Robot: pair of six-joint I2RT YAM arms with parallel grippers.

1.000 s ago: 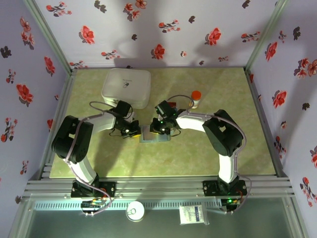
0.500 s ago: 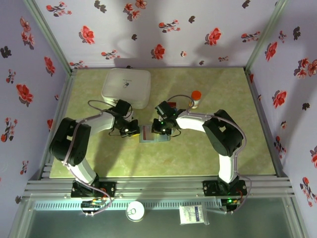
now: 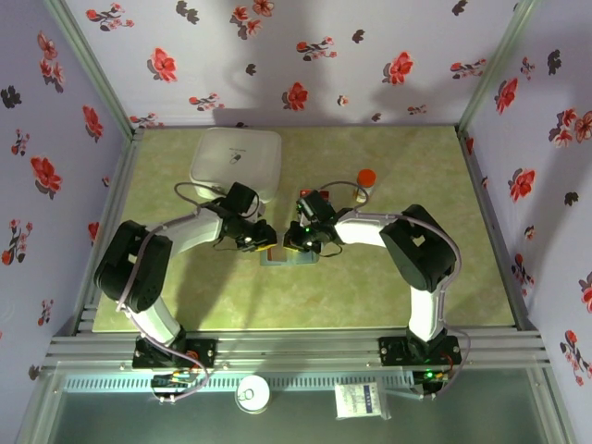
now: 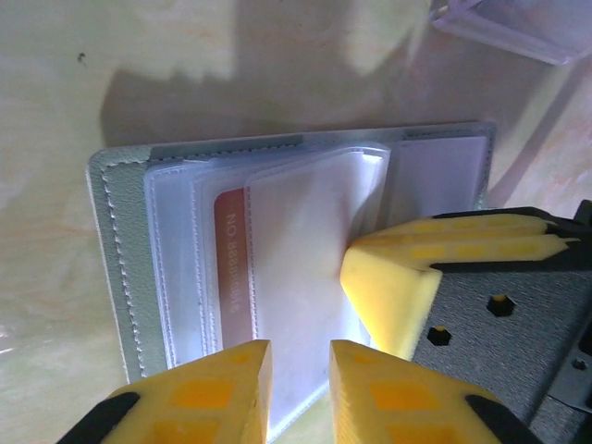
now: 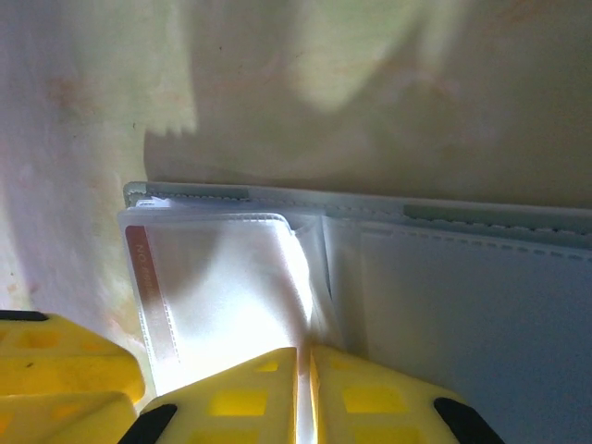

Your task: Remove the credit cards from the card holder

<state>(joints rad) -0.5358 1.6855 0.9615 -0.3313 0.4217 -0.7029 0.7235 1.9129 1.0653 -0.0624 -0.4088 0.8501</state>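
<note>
Over on the far left a white box [image 3: 236, 159] is sitting on the green table [image 3: 390, 290], and just this side of it the left pincer [image 4: 299, 375] is hanging low over the left panel of the card holder [image 3: 289, 258]. Its yellow jaws are standing a narrow way apart, with nothing caught between them that I can make out. The holder is lying opened flat in the middle of the table, between the two arms, clear sleeves facing up. A red-orange card [image 4: 233, 270] is showing through the sleeves of the left panel, tucked in and not yet out. I am not spotting any other card from here. To the right, the right pincer [image 5: 303, 375] is bearing down on the sleeves near the fold, jaws brought almost together. Whether a clear leaf is nipped between them I cannot tell. Far right of it a small bottle with an orange cap [image 3: 366, 178] is standing clear of the work. I judge they are in the middle of getting at the first card. Next, the right pincer should be pinning the holder while the left one takes the card's exposed edge and slides it out leftward.
</note>
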